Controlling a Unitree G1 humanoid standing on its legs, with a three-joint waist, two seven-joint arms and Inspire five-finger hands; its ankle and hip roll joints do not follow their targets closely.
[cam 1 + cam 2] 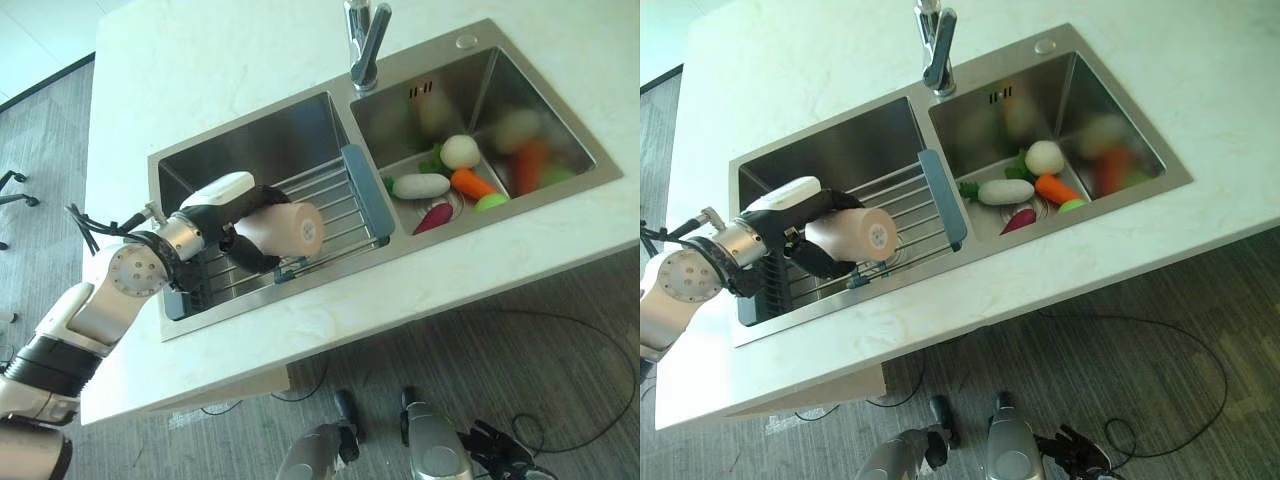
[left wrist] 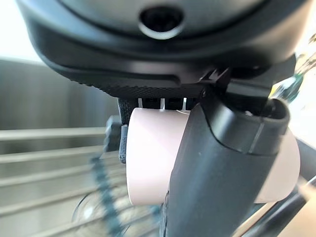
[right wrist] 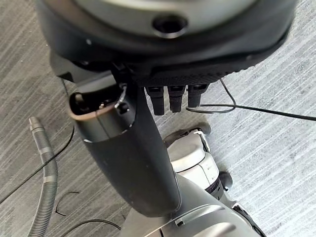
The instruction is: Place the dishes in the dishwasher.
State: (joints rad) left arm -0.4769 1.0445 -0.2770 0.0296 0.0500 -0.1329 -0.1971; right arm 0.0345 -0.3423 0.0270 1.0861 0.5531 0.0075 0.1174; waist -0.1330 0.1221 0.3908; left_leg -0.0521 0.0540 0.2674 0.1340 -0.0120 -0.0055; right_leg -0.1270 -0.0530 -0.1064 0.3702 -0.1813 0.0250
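Left eye view: left hand point(image 1: 243, 215) curls around a pale cup point(image 1: 290, 230) lying sideways, wire rack point(image 1: 340, 205) just below it

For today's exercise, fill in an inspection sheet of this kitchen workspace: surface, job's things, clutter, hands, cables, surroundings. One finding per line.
Surface: pale countertop with a steel double sink and a tap.
Job's things: pinkish cup held on its side over the wire rack in the left basin.
Clutter: toy vegetables piled in the right basin.
Hands: left hand curled round the cup; right hand hanging low over the floor, fingers mostly open, holding nothing.
Cables: a thin black cable loops on the floor.
Surroundings: grey floor; no dishwasher seen.
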